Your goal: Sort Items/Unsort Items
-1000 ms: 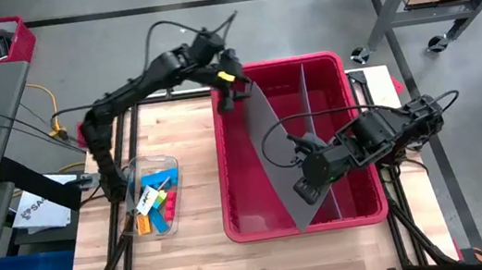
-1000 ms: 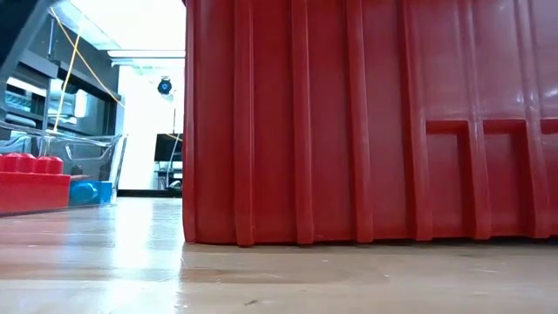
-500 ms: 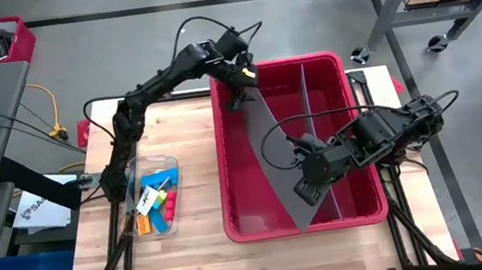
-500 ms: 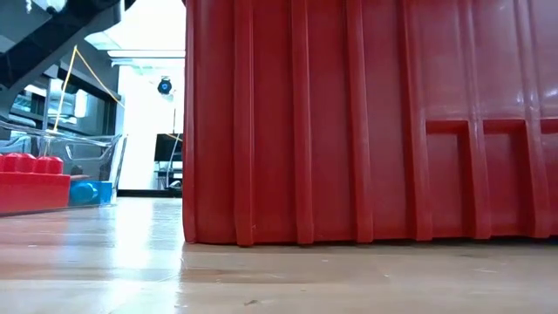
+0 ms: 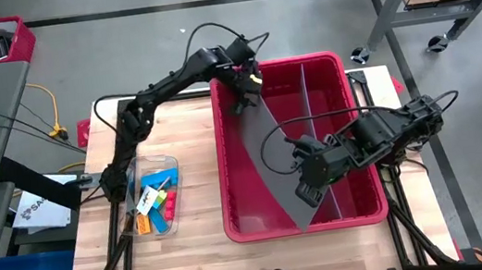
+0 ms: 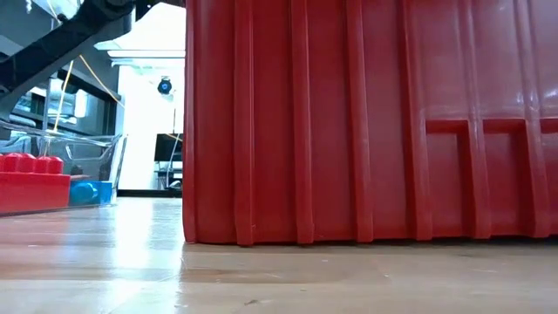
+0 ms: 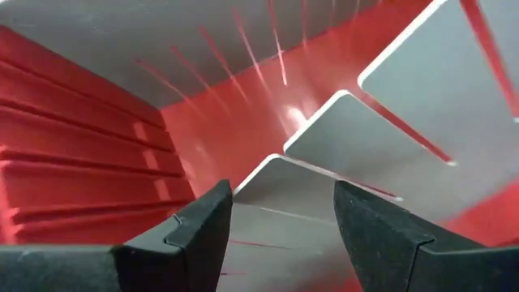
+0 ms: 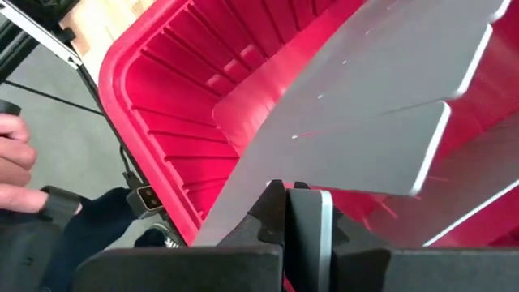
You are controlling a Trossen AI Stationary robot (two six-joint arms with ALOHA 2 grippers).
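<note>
With the right gripper (image 5: 303, 191) pinched shut on the near end of the loose grey divider (image 5: 271, 150) and the left gripper (image 5: 245, 97) spread open at its far tip inside the red bin (image 5: 335, 57), a careless tug could flip it, while the items (image 5: 155, 202) sit untouched in the clear tub (image 5: 170, 159) at the left.

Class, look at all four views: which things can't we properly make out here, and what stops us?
- Items in the clear tub: high view, too small to name singly.
- Red bin: low view, its wall hides the inside.
- Grey divider panel: high view, covers the bin floor beneath.
- Person's hand: right wrist view, cut by the edge.
</note>
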